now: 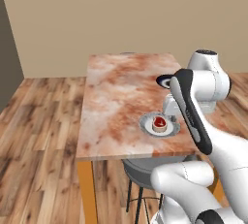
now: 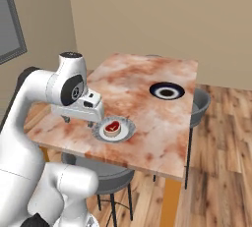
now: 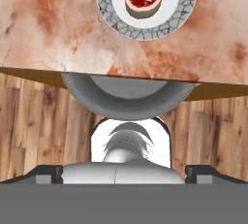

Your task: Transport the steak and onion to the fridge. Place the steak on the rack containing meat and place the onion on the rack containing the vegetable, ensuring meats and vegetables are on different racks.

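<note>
Steak (image 2: 112, 127) sits on a grey-rimmed plate (image 2: 126, 133) near the table's (image 2: 138, 88) near edge. Gripper (image 2: 78, 119) hangs just left of the plate — jaw state cannot be told. Dark-ringed plate (image 2: 167, 91) lies toward the right edge.

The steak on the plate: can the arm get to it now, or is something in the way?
Probably yes. The steak lies uncovered on its plate near the table edge, right beside the arm's hand, with nothing above it.

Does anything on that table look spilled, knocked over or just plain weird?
Nothing stands out. The steak lies flat, centred on its plate, and the dark-rimmed plate sits level on the table.
</note>
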Controlling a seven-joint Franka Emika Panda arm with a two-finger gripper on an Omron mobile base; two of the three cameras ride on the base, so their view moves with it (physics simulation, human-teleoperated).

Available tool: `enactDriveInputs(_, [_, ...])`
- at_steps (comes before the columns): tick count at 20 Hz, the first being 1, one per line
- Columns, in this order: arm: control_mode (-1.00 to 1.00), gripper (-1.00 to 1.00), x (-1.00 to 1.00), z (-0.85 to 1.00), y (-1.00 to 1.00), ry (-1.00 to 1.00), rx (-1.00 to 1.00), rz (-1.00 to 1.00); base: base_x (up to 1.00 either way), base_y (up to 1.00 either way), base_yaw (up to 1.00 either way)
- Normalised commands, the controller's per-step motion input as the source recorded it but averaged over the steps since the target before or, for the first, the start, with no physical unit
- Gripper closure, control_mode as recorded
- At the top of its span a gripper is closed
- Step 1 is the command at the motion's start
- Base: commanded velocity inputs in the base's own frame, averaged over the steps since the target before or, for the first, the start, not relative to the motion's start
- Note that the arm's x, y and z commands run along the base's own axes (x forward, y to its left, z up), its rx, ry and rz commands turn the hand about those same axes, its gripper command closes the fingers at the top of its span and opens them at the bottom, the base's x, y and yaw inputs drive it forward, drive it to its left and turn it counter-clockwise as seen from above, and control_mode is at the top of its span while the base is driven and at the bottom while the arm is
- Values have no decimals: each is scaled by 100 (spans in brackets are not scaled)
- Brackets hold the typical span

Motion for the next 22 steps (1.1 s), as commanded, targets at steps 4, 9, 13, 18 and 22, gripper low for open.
enactDriveInputs(4, [-100, -100, 31, -28, -24, 11, 0, 0, 0, 0, 0])
enactDriveInputs(9, [-100, -100, 19, -32, -33, 0, 0, 0, 0, 0, 0])
enactDriveInputs(13, [-100, -100, 15, -38, -7, -2, 0, 0, 0, 0, 0])
enactDriveInputs(18, [-100, -100, 16, -36, 0, -11, 0, 0, 0, 0, 0])
enactDriveInputs(22, [-100, -100, 33, -24, 0, -15, 0, 0, 0, 0, 0])
